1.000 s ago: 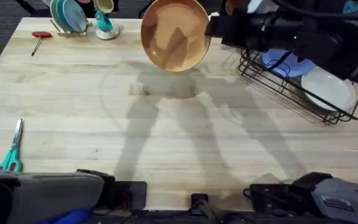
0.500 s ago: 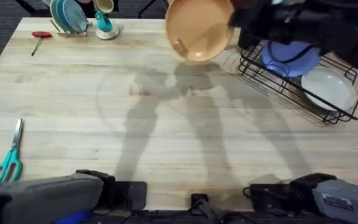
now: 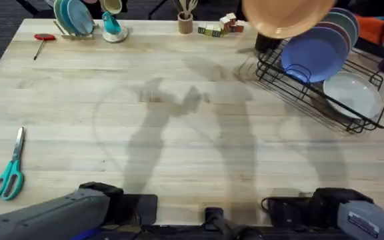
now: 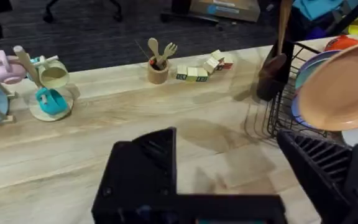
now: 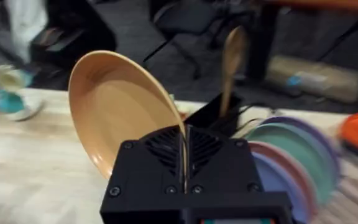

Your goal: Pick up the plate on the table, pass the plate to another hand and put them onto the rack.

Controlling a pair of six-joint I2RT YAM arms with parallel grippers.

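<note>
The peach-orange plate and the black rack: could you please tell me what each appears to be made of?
The plate looks like plastic or melamine, though glazed ceramic is possible: uniform matte peach colour, thin raised rim, only a soft sheen. The rack looks like coated metal wire: thin black rods bent into upright dividers and a frame, with plates standing between them.
</note>
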